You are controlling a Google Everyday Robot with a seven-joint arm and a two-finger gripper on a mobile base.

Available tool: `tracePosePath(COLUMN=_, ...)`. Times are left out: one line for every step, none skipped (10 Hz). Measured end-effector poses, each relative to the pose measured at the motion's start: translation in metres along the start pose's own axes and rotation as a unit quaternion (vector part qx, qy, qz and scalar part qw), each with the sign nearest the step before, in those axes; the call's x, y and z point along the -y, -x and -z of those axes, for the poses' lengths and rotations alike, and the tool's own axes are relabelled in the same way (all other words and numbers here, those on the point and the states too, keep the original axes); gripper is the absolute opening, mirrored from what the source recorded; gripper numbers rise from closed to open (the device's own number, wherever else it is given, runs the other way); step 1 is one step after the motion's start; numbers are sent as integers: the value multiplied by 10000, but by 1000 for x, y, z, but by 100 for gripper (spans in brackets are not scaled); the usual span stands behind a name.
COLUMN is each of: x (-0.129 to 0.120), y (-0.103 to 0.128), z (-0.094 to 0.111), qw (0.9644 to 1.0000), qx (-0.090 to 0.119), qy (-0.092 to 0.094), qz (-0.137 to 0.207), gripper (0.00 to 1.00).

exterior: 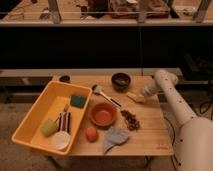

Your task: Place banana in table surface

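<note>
The banana [133, 96] is a small pale-yellow piece on the light wood table surface [150, 131], right of centre, just below the dark bowl [120, 81]. My gripper [141, 95] reaches down and to the left from the white arm [167, 90] on the right. Its tip is right at the banana's right end, low over the wood. I cannot tell whether the banana rests on the table or is held just above it.
A big yellow tub [35, 120] at the left holds a green sponge [77, 101], a pale-green lump [48, 127] and a white cup [61, 141]. A spoon [102, 92], an orange bowl [103, 114], an orange fruit [91, 134], a grey cloth [116, 137] and a dark cluster [131, 120] lie mid-table.
</note>
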Motion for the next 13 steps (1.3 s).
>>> tracePosePath(x=-5, y=1, z=14, qw=9999, qx=-82, qy=-39, qz=70, gripper=1)
tracePosePath(x=-12, y=4, z=30, qw=9998, qx=-102, qy=-89, qz=158, gripper=0)
tracePosePath(x=-20, y=9, z=51, qw=9995, qx=-86, qy=-168, qz=263, gripper=0)
tracePosePath(x=-29, y=13, z=75, qw=9989, qx=-63, qy=-258, qz=385, gripper=0)
tracePosePath(x=-41, y=19, z=103, qw=9979, qx=-16, qy=-381, qz=523, gripper=0)
tracePosePath(x=-52, y=24, z=129, qw=9964, qx=41, qy=-539, qz=658, gripper=0)
tracePosePath(x=-61, y=27, z=151, qw=9945, qx=101, qy=-693, qz=773, gripper=0)
tracePosePath(x=-74, y=32, z=184, qw=9889, qx=239, qy=-1061, qz=1010, gripper=0)
tracePosePath(x=-83, y=34, z=204, qw=9834, qx=340, qy=-1339, qz=1175, gripper=0)
tracePosePath(x=-91, y=35, z=231, qw=9727, qx=517, qy=-1786, qz=1392, gripper=0)
tracePosePath(x=-97, y=41, z=252, qw=9634, qx=627, qy=-2108, qz=1533, gripper=0)
tracePosePath(x=-97, y=45, z=264, qw=9585, qx=668, qy=-2223, qz=1653, gripper=0)
tracePosePath(x=-92, y=50, z=272, qw=9557, qx=676, qy=-2266, qz=1752, gripper=0)
